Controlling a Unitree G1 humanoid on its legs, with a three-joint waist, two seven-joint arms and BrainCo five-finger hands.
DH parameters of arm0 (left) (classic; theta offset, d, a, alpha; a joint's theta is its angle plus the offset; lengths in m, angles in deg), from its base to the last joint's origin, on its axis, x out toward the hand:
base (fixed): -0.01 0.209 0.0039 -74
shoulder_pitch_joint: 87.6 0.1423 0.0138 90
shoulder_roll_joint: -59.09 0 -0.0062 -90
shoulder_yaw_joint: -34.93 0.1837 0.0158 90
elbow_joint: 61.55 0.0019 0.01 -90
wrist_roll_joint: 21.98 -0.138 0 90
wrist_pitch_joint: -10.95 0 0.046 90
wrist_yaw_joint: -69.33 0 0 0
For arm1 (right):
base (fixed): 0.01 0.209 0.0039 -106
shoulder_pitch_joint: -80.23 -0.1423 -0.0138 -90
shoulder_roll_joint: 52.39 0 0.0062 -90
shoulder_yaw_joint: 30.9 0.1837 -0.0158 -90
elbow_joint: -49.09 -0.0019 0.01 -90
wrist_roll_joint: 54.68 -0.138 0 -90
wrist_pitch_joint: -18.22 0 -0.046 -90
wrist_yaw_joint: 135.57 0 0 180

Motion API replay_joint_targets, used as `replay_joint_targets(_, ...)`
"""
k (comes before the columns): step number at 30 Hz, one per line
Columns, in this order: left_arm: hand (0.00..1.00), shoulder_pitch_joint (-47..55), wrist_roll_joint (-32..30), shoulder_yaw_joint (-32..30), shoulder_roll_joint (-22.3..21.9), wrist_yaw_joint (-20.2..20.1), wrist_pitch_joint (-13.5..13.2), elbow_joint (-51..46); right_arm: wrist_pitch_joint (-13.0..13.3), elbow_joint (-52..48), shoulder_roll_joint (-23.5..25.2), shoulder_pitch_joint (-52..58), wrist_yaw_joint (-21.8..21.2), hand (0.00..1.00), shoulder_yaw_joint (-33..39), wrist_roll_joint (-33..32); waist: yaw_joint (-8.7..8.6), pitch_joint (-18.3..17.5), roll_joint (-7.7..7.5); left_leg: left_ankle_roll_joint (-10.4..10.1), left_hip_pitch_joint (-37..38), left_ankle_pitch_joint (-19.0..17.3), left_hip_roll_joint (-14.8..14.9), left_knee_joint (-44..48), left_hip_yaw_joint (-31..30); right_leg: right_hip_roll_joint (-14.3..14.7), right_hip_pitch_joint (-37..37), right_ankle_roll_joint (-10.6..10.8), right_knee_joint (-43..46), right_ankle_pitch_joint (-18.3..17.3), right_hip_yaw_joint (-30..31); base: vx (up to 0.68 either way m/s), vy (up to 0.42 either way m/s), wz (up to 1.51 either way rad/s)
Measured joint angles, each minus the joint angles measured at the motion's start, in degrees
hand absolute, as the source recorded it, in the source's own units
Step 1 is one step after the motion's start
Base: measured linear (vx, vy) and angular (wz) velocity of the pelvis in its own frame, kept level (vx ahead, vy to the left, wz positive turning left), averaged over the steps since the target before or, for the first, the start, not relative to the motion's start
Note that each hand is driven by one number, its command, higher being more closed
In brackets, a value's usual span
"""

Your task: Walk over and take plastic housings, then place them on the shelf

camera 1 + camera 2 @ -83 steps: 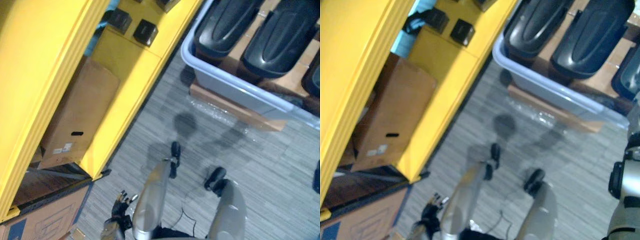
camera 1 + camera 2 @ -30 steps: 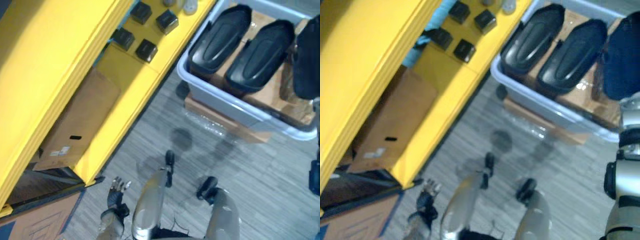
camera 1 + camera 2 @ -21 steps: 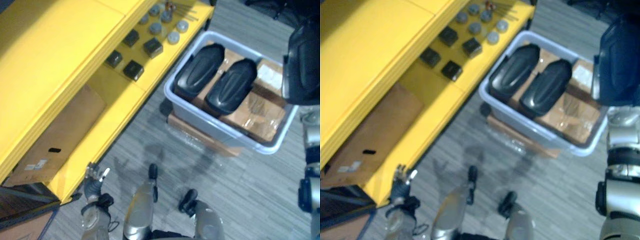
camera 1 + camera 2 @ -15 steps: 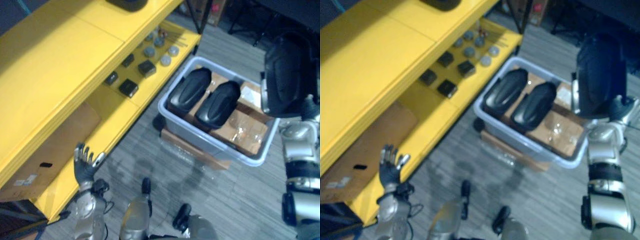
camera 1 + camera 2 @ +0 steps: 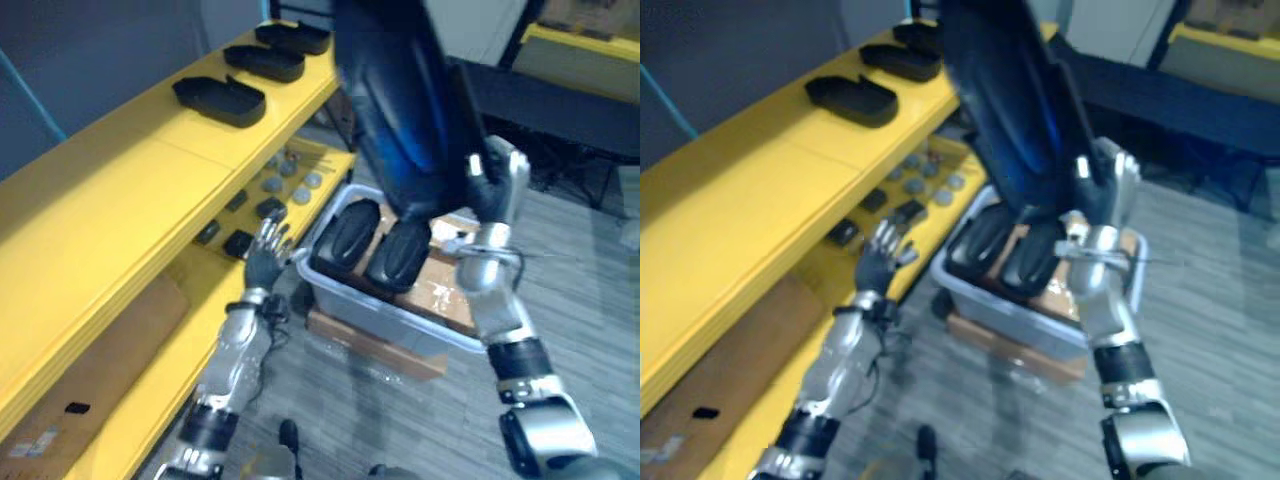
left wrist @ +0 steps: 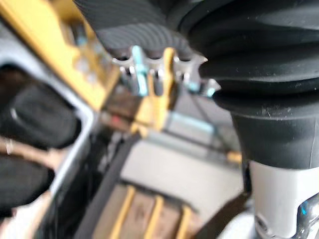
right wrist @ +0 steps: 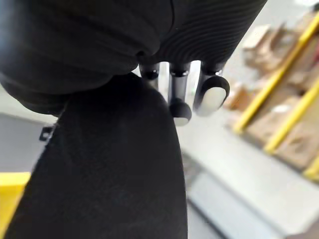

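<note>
Left eye view: right hand (image 5: 495,187) clasps the low end of 1 raised plastic housing (image 5: 400,110), and left hand (image 5: 264,257) is spread and empty by the yellow shelf (image 5: 140,195). So low a grip may let the housing tip against the shelf edge. Right eye view: 3 shelved housings (image 5: 853,100) sit far along the top board, near stretch bare.

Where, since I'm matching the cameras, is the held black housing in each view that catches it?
Left eye view: black housing top centre, raised above the grey bin.
Right eye view: housing top centre too.
Right wrist view: housing lower left, beside the fingers.
Shared landmark: the right hand gripping it.
</note>
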Motion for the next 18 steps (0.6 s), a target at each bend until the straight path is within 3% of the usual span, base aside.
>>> replay_joint_targets(3, 0.00, -0.36, -0.38, 0.14, -0.72, 3.67, -0.29, 2.64, 4.20, -0.32, 1.11, 1.22, -0.04, 1.00, -2.96, 1.01, -1.15, -0.52, 0.38, -0.08, 0.49, 0.06, 0.11, -0.32, 0.14, 0.29, 0.56, -0.03, -0.69, 0.08, 0.47, -0.02, 0.001, -0.08)
replay_joint_targets(6, 0.00, -0.52, -0.20, 0.32, -1.91, 5.15, -0.36, 4.89, 6.17, -0.29, 1.62, 3.47, 0.04, 1.00, -5.26, 2.32, -1.71, -1.09, 1.14, -0.26, 0.42, 0.24, 0.13, -0.38, 0.14, 0.41, 0.58, -0.08, -1.10, 0.08, 0.52, -0.01, 0.000, -0.01)
replay_joint_targets(10, 0.00, -0.62, 0.12, 2.54, -2.45, 5.42, -0.55, 5.70, 7.26, 0.33, 2.57, 6.13, 0.82, 1.00, -7.54, 4.33, -1.80, -1.81, 1.28, -0.13, 0.26, 0.57, 0.18, -0.40, 0.10, 0.53, 0.54, -0.30, -1.40, 0.25, 0.50, 0.00, 0.000, 0.00)
replay_joint_targets(18, 0.00, -0.63, 2.58, 3.95, -2.09, 5.46, -2.48, 7.54, 7.39, 3.52, 3.43, 7.48, 2.35, 1.00, -9.04, 4.62, -1.79, -3.26, -0.14, -0.15, -0.16, 1.11, 0.07, -0.42, -0.30, 0.62, 0.59, -0.39, -2.02, 0.65, 0.19, 0.00, 0.004, 0.01)
